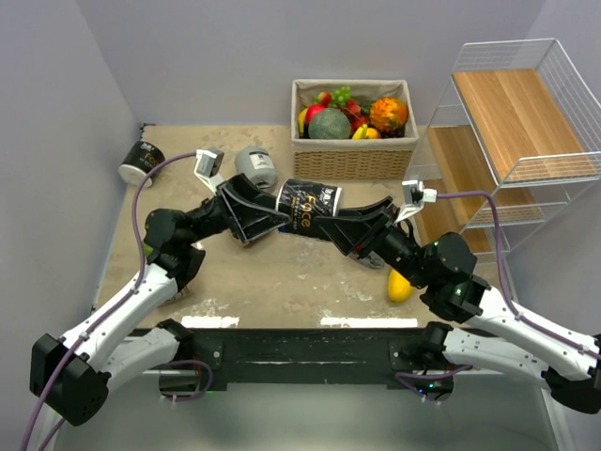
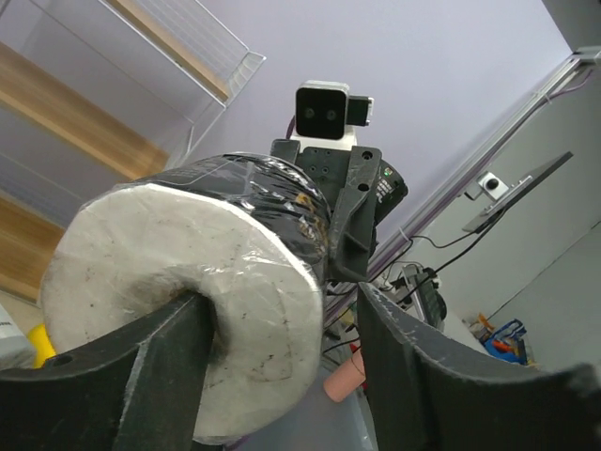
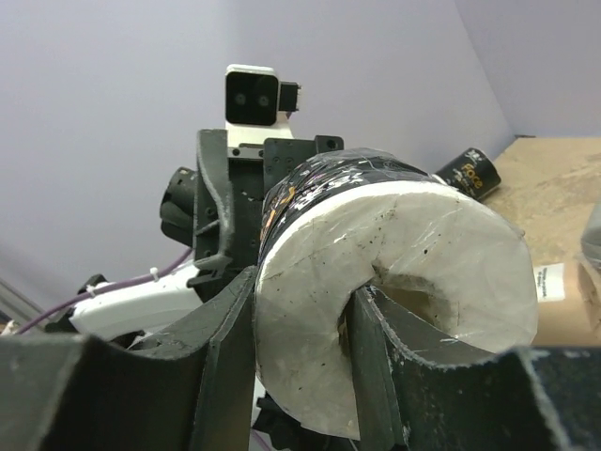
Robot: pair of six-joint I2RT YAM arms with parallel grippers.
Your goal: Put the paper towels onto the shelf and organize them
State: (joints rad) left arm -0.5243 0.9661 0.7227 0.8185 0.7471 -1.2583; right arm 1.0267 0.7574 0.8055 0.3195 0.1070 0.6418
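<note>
The black roll (image 1: 308,209) is hanging on its side in the air above the middle of the table (image 1: 282,291), bridged between the two grippers and well apart from the shelf (image 1: 512,122) at the right.

The right gripper (image 3: 302,291) is clamping the roll's wall, with one finger inside the core hole and the other pressing on the outer wrap. The left gripper (image 2: 282,301) is standing released: one finger is sitting in the core hole at the opposite end, while the other is showing a clear gap to the roll.

Hazards from this position:
- The left finger is occupying the core. A right-arm move toward the shelf before it is out would likely lever the roll from the clamp.
- The clamp is gripping one wall only, so the soft paper may crush or pivot, and the roll could sag or drop.
- The mango (image 1: 400,285) is lying just beside the right arm, and a low swing could knock it.
- The shelf's wire sides could snag a tilted roll.
</note>
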